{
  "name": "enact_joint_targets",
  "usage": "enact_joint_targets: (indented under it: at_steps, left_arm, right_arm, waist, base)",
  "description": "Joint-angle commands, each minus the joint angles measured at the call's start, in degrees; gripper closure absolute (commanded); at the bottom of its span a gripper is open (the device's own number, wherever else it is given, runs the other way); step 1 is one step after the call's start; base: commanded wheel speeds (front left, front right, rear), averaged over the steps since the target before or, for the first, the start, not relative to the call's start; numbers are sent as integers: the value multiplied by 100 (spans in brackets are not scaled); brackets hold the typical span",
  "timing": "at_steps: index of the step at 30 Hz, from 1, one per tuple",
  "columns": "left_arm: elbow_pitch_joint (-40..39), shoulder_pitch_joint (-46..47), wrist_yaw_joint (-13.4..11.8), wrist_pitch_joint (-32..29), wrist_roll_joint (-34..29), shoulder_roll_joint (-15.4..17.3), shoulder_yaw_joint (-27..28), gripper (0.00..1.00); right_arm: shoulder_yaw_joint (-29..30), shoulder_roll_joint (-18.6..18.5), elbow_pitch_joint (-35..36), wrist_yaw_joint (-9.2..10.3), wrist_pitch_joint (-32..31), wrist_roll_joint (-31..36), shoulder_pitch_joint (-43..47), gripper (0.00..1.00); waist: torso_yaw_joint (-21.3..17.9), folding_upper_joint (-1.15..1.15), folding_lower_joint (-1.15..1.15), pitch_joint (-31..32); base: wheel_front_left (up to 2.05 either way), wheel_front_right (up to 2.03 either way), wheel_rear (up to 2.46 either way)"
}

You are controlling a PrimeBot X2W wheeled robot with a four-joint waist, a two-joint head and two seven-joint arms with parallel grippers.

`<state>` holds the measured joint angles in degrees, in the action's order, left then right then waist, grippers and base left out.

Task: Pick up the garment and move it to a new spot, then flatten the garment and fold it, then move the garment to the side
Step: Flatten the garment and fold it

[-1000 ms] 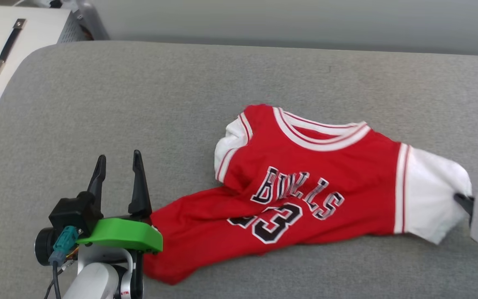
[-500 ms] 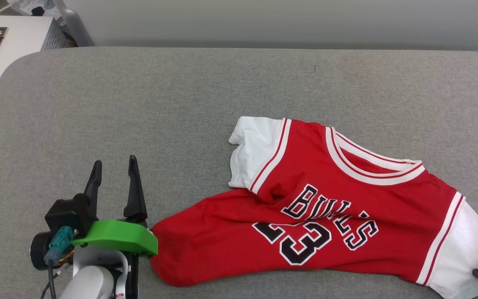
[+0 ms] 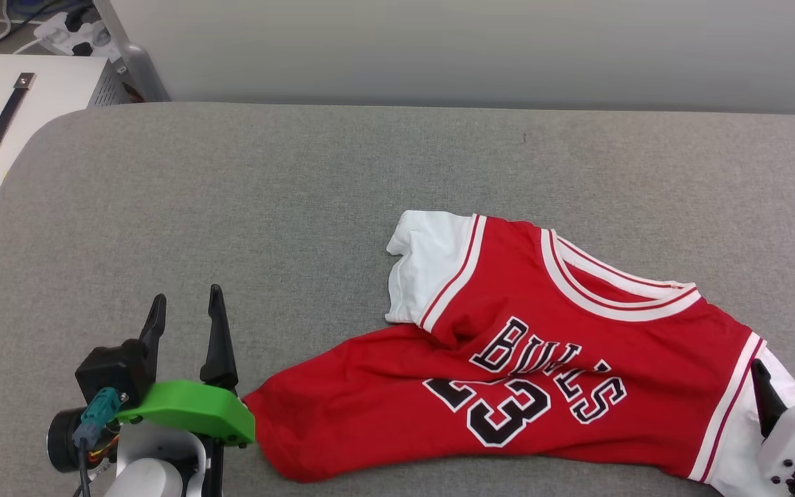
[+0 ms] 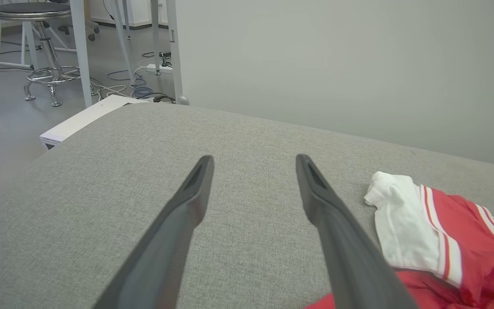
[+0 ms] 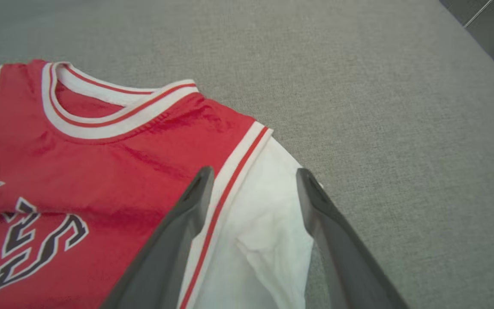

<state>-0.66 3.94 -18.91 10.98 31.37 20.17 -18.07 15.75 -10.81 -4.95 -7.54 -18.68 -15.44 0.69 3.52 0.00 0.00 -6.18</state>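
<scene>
Where grey woven upholstery [image 3: 301, 207] spreads, the garment [image 3: 508, 297] (glossy red) lies rumpled.

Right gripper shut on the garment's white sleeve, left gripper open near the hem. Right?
No: the right gripper is open, fingers spread over the white sleeve of the garment, per the right wrist view. The left gripper is open near the hem.

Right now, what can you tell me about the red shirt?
The red shirt looks like thin, shiny jersey cloth, with white sleeve ends, red-and-white striped trim, and black, white-outlined BULLS and 23. It lies front up and rumpled on the grey cushion, lower part twisted toward the left hand. The open right hand hovers over one white sleeve.
</scene>
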Motion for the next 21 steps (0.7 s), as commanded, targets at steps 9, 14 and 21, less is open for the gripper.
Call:
enact_joint_targets:
  at_steps: [9,14,21]
  left_arm:
    - [10,-391,-114,-295,260,105,53,0]
    - [-34,-354,-24,-588,393,143,-28,0]
    - [-113,506,308,-1342,508,174,-338,0]
  right_arm:
    - [-335,551,660,5,1148,524,52,0]
    - [-517,691,1057,5,1304,563,174,0]
    - [-679,765,1554,5,1340,519,177,0]
  waist:
    - [-128,0,0,371]
    - [-255,0,0,403]
    - [-492,0,0,97]
  base:
    - [0,0,0]
    - [0,0,0]
    - [0,0,0]
